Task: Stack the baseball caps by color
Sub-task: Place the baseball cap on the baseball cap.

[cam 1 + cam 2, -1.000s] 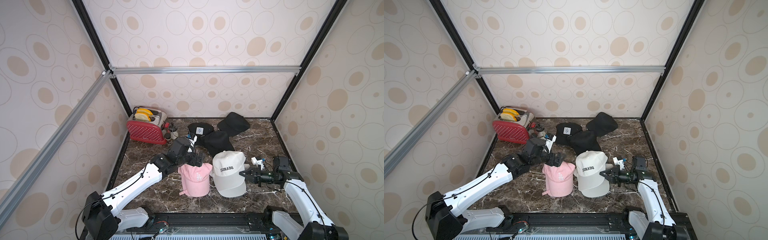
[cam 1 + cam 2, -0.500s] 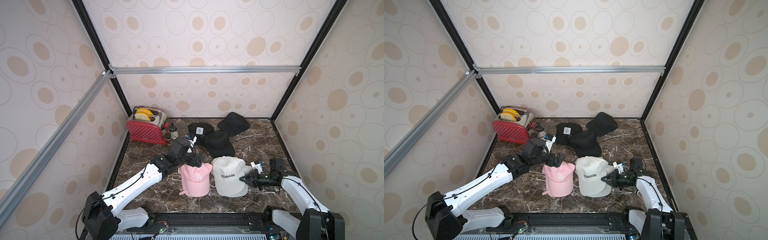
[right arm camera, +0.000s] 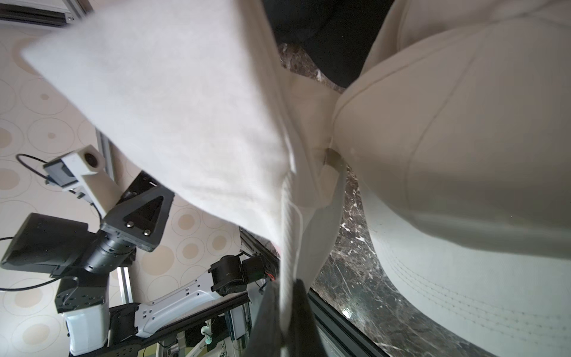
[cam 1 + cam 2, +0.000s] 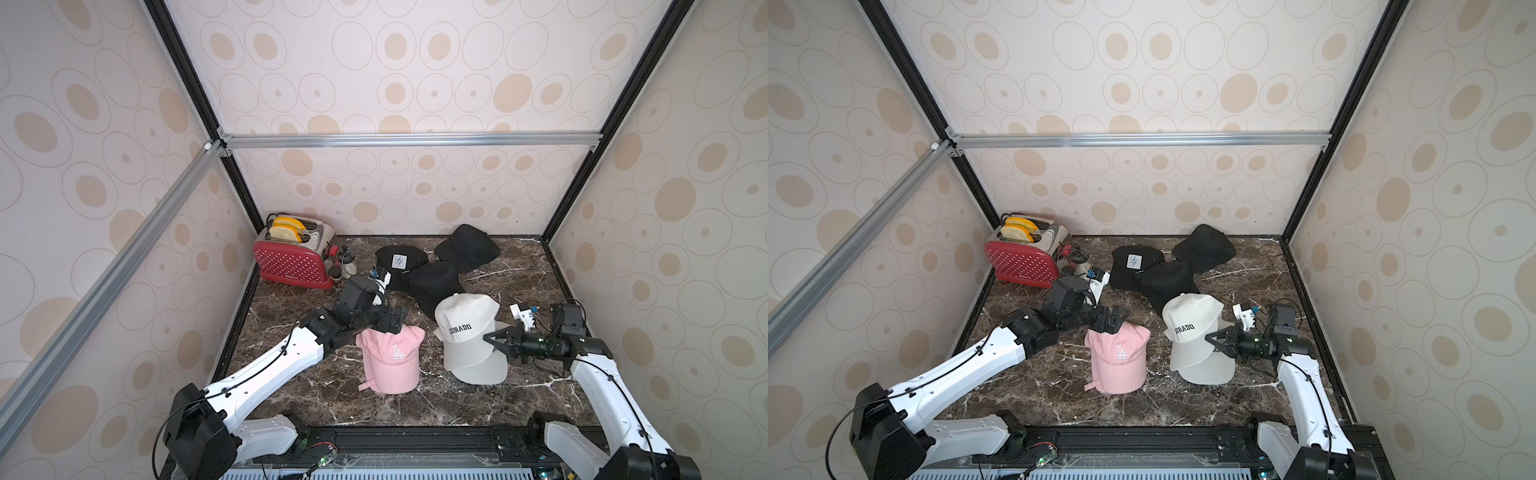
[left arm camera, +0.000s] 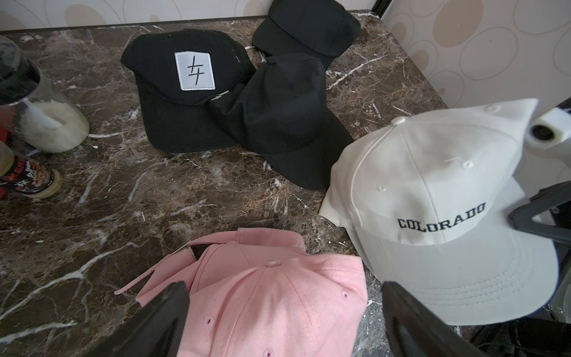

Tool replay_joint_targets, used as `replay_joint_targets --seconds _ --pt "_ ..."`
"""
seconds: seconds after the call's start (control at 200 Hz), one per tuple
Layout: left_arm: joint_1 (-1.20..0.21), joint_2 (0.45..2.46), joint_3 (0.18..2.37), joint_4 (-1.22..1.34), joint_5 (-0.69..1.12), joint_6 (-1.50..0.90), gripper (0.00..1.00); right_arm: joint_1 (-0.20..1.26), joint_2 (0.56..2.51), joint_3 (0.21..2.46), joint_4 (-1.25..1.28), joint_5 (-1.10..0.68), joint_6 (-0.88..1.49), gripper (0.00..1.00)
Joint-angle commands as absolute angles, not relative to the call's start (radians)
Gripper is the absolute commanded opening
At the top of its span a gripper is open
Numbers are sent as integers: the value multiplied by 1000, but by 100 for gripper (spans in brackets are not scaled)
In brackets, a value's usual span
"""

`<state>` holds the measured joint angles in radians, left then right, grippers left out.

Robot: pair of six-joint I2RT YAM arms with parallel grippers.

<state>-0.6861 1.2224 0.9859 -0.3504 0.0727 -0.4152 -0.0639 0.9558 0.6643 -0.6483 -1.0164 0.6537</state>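
Dotted beige walls box in a dark marble table (image 4: 316, 386). Near the front, a pink cap (image 4: 392, 361) lies left of an off-white cap (image 4: 463, 320), which rests on a lower off-white cap (image 4: 478, 372). Three black caps (image 4: 436, 282) lie in a loose heap farther back, right of a red toaster (image 4: 291, 262).

The left gripper (image 4: 392, 324) hangs over the far edge of the pink cap with its jaws spread wide, holding nothing. The right gripper (image 4: 488, 338) is clamped on the right side of the top off-white cap.

That pinch looks thin. The fabric could slip out, or a sideways pull could drag the lower off-white cap along and leave the pile crooked. If the left gripper lowers carelessly, it could shove the pink cap instead of straddling it.

Only the right wrist view shows the cap's hem caught between the closed jaws; in both top views the gripper hides it. Only the left wrist view shows the full COLORADO lettering and a second pink layer under the pink cap.
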Motion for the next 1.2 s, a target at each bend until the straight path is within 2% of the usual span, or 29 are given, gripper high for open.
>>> replay_joint_targets --seconds 0.0,0.175,0.31,0.426,0.511,0.606,0.671,0.731,0.861,1.002,1.132,1.142,1.157,1.182,1.197 --pt "-673 1207 984 -335 87 -410 99 -92 938 716 -726 -984 654 0" --pt "-670 1197 974 -331 87 -405 99 -153 948 711 -672 -1102 678 0" --pt "-667 1195 970 -332 87 -403 99 -198 924 709 -794 -1011 584 0" --pt "-664 1192 966 -330 88 -403 99 -299 927 532 -675 -1035 646 0" --pt "-664 1190 963 -330 86 -403 99 -314 983 436 -602 -988 627 0" --pt "-663 1187 961 -331 77 -401 99 -324 1096 422 -642 -915 524 0" --pt "-662 1184 960 -332 72 -400 99 -331 1138 437 -660 -910 488 9" --pt "-660 1184 959 -331 71 -399 99 -333 1116 463 -681 -888 487 23" --pt "-658 1181 957 -333 68 -399 99 -332 1009 558 -787 -717 465 47" --pt "-657 1180 953 -330 70 -399 99 -333 896 614 -810 -595 503 58" --pt "-655 1177 944 -320 81 -405 99 -331 828 586 -712 -506 590 70" --pt "-656 1177 943 -318 82 -405 99 -331 827 582 -701 -510 593 74" --pt "-655 1175 942 -315 83 -406 99 -331 826 577 -684 -520 602 86" --pt "-655 1174 939 -311 87 -408 99 -331 828 571 -663 -548 619 97" --pt "-655 1174 938 -310 88 -409 99 -330 830 570 -644 -569 625 100"
